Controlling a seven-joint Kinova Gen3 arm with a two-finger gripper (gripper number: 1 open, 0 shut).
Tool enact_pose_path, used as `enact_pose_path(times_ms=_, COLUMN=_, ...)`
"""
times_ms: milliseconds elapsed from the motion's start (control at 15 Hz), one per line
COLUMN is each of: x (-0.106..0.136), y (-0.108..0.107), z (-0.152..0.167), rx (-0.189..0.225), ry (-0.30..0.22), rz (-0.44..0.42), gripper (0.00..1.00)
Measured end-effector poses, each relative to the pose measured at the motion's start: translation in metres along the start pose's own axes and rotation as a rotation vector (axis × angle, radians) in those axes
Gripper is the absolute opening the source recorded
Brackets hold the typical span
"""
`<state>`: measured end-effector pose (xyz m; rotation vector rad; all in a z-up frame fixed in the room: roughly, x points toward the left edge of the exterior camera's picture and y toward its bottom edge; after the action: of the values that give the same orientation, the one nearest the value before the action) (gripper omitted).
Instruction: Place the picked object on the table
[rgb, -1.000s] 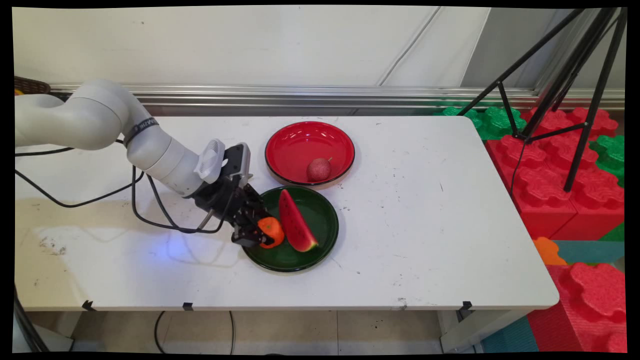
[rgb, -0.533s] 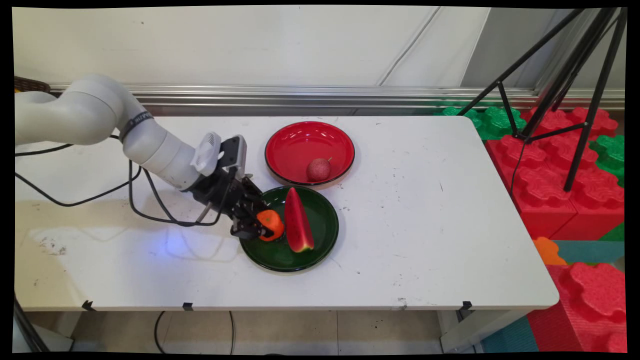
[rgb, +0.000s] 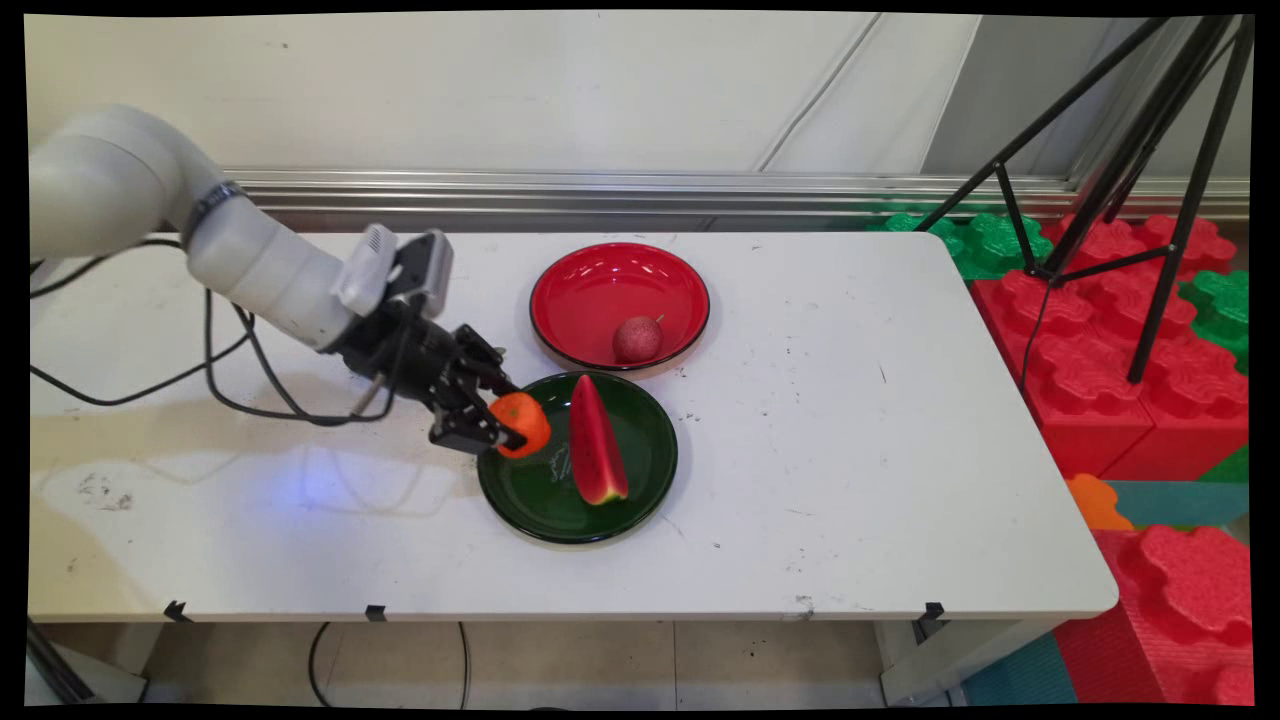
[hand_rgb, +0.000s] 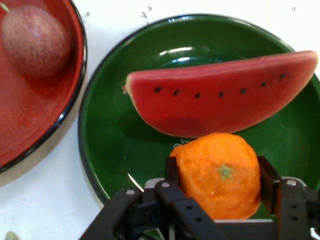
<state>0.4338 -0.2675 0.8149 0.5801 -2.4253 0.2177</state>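
Hand view: my end effector (hand_rgb: 220, 192) is clamped on the orange (hand_rgb: 218, 172), lifted; watermelon slice (hand_rgb: 220, 97) lies just ahead on the green plate (hand_rgb: 107, 145).

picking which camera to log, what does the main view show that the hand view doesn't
Only the main view shows the white arm, its black cables, the whole white table and the tripod.

Only the hand view shows the orange's green stem end and the watermelon slice's seeds.

Both show the tool shut on the orange, the watermelon slice on the green plate, and the reddish fruit in the red plate.
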Motion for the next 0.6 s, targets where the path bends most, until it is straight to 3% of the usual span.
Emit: enact_pose_path(times_ms=600, x=-0.002, y=-0.007, z=-0.065, rx=0.005, ry=0.038, rz=-0.004, gripper=0.00)
